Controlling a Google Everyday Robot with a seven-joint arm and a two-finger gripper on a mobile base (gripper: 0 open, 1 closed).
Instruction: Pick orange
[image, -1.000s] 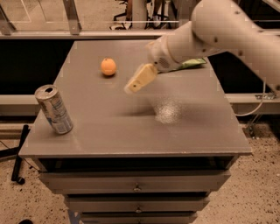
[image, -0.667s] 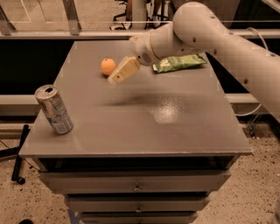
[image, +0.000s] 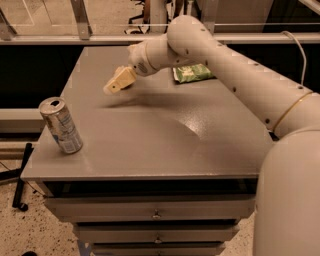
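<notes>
The orange does not show; it is hidden or out of view. My gripper (image: 118, 83), cream-coloured, hangs low over the far left part of the grey table (image: 150, 135), at the end of the white arm (image: 225, 65) that reaches in from the right. Nothing orange shows around it.
A silver drink can (image: 61, 125) stands tilted near the table's front left edge. A green snack bag (image: 192, 73) lies at the back, partly behind the arm. Drawers (image: 155, 212) sit below the tabletop. A rail and a dark gap run behind the table.
The arm has swung left across the table. The gripper has moved from mid-table to where the orange lay, and the orange no longer shows.
</notes>
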